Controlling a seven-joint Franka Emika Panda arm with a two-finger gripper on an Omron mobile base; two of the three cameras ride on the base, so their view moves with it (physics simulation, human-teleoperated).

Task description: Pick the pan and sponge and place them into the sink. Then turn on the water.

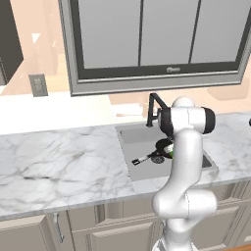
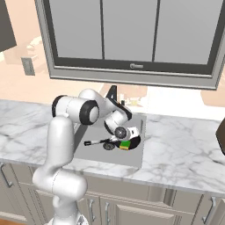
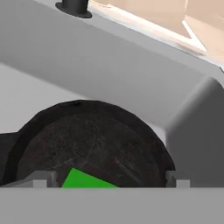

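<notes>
Pan [image 2: 131, 141] lay in the sink [image 2: 85, 145] with the sponge [image 2: 125, 144] on it toward 6 o'clock; the gripper [image 2: 128, 134] hovered just above, jaws spread, grasping nothing.

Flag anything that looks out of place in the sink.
One oddity: the bright green sponge lies inside the small black frying pan in the grey recessed sink, not on the basin floor. No water runs from the black faucet.

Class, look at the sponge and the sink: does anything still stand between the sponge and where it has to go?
Nothing visible does. The sponge already lies in the sink, resting in the pan, with the open gripper just above it.
</notes>
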